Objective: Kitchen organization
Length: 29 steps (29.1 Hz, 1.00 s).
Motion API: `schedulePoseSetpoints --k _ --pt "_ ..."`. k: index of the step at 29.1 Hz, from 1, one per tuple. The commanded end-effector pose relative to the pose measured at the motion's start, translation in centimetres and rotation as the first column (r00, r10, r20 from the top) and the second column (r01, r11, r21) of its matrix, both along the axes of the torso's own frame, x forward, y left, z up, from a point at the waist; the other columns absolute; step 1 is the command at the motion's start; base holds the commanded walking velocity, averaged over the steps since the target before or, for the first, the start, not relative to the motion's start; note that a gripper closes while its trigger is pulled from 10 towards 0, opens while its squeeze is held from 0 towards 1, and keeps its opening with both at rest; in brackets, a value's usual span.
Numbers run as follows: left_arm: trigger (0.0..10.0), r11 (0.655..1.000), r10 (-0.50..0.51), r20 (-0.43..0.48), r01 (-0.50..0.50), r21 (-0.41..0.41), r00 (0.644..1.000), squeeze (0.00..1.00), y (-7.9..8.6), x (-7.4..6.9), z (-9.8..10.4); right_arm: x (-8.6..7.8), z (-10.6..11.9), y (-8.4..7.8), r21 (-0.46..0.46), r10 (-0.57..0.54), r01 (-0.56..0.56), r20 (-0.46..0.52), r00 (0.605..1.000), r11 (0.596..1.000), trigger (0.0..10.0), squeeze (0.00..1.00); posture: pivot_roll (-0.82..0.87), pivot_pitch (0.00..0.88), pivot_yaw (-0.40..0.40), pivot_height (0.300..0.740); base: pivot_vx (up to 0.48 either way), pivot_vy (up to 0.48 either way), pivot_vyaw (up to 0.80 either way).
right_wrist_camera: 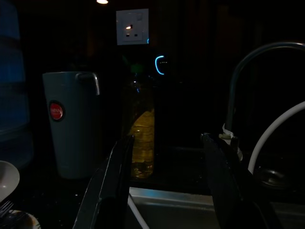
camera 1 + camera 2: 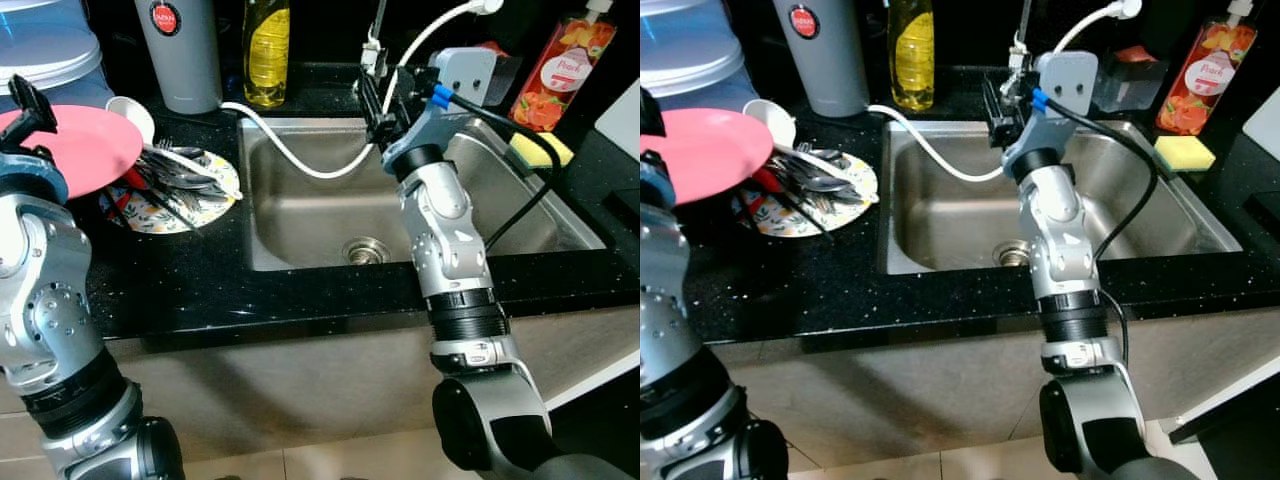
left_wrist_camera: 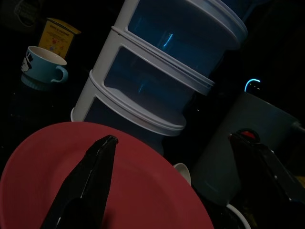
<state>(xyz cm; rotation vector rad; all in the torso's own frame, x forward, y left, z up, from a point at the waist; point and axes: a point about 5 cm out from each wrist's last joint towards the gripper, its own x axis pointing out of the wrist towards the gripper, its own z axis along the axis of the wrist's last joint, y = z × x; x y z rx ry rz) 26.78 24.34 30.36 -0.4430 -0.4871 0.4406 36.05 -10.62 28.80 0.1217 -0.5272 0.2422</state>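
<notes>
Left gripper [image 3: 171,181] carries the pink plate [image 2: 80,150], one finger [image 3: 90,181] lying across its top face and the rim pinched between the two, just above the patterned plate [image 2: 215,200] heaped with cutlery [image 2: 175,175]. Beyond its fingertips stand stacked blue containers [image 3: 157,71] and a blue mug [image 3: 40,69]. The plate looks light, stiff and smooth, likely slippery; a rim hold seems right, kept level so it does not swing. Right gripper [image 1: 167,181] hovers with fingers spread and nothing between them over the sink [image 2: 300,210], facing the oil bottle [image 1: 140,143] and grey cup [image 1: 71,124].
</notes>
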Motion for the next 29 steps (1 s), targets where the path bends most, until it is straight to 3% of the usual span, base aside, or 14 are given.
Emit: schedulePoseSetpoints --k 1,9,12,17,22,23,24,25,29 --pt "10.0 1.000 0.003 0.005 -0.003 -0.007 1.000 0.00 -0.2 0.1 0.1 -0.1 0.6 -0.3 -0.013 -0.005 0.006 0.014 1.000 1.000 10.0 0.00 -0.05 0.000 -0.058 0.740 0.000 0.000 0.00" --pt "10.0 0.999 0.051 -0.024 -0.051 -0.007 0.998 0.00 0.3 -0.4 -0.8 0.0 0.2 -0.8 -0.007 -0.023 0.023 -0.002 1.000 1.000 10.0 0.00 -0.04 0.000 -0.071 0.740 0.000 0.000 0.00" --pt "10.0 0.994 0.112 -0.058 -0.112 0.003 0.992 0.00 1.5 -1.0 -1.5 0.0 0.2 -0.9 -0.029 -0.026 0.026 0.004 1.000 0.999 10.0 0.00 -0.05 0.000 -0.057 0.740 0.000 0.000 0.00" --pt "10.0 0.991 0.111 -0.060 -0.115 -0.062 0.992 0.00 1.7 -0.9 -1.9 0.1 0.3 -1.3 -0.019 -0.050 0.050 0.007 0.999 0.999 10.0 0.00 -0.04 0.000 -0.040 0.740 0.000 0.000 0.00" --pt "10.0 0.980 0.201 -0.028 -0.200 0.020 0.979 0.00 1.6 -2.0 -0.9 -0.2 -0.4 -0.8 -0.019 -0.037 0.037 -0.008 0.999 0.999 10.0 0.00 -0.04 0.000 -0.035 0.740 0.000 0.000 0.00" --pt "10.0 0.959 0.276 -0.056 -0.279 -0.042 0.959 0.00 3.1 -2.6 -1.6 -0.2 -0.7 -0.6 -0.019 -0.032 0.032 -0.019 0.999 0.999 10.0 0.00 -0.02 0.000 -0.044 0.740 0.000 0.000 0.00" --pt "10.0 0.959 0.276 -0.056 -0.279 -0.042 0.959 0.00 3.1 -2.6 -1.6 -0.2 -0.7 -0.6 -0.019 -0.032 0.032 -0.019 0.999 0.999 10.0 0.00 -0.02 0.000 -0.044 0.740 0.000 0.000 0.00" --pt "10.0 0.944 0.274 -0.083 -0.285 -0.167 0.958 0.00 4.5 -2.7 -2.7 0.0 -1.0 -0.6 -0.016 -0.030 0.030 -0.030 0.999 0.999 10.0 0.00 -0.01 0.000 -0.051 0.740 0.000 0.000 0.00" --pt "10.0 0.911 0.242 -0.078 -0.254 -0.324 0.967 0.00 5.6 -2.4 -3.5 0.1 -1.2 -0.1 -0.018 -0.010 0.010 -0.036 0.999 1.000 10.0 0.00 0.00 0.000 -0.057 0.740 0.000 0.000 0.00"
